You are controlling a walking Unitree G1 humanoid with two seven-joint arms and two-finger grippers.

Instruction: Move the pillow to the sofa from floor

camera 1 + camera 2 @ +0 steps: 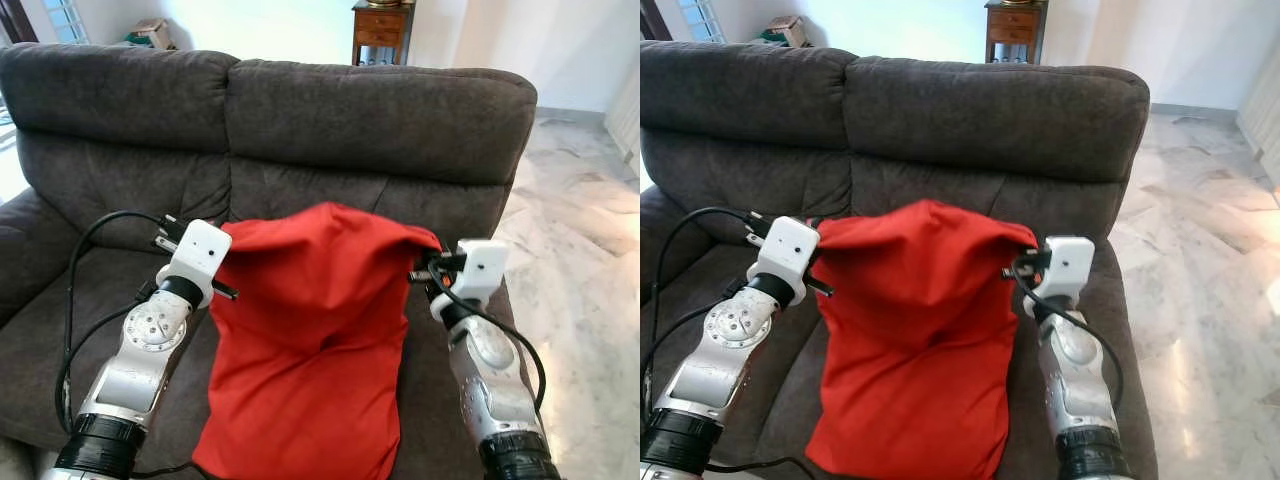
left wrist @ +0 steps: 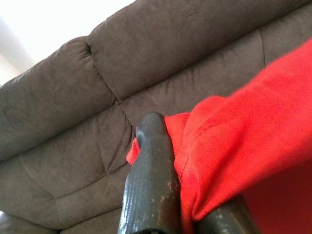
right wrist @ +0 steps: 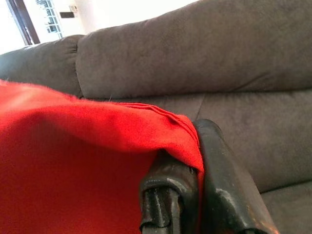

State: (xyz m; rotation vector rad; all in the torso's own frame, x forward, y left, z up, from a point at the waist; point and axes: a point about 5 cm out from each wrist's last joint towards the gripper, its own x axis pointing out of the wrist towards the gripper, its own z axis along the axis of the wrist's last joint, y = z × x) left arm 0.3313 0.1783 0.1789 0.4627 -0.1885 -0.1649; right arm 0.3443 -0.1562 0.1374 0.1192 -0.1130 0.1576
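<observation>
1. Dark grey two-seat sofa (image 1: 380, 110) spans the scene, with pale marble floor (image 1: 585, 250) to its right and a wooden side table (image 1: 380, 30) behind it.
2. Red pillow (image 1: 315, 340) hangs in front of the seat cushions, stretched between both arms above the sofa seat.
3. Left gripper (image 2: 178, 165) is clamped on the pillow's upper left corner, the fabric pinched between its black fingers.
4. Right gripper (image 3: 197, 168) is clamped on the upper right corner, red cloth folded over one finger.

Both arms raised, grippers clamped
</observation>
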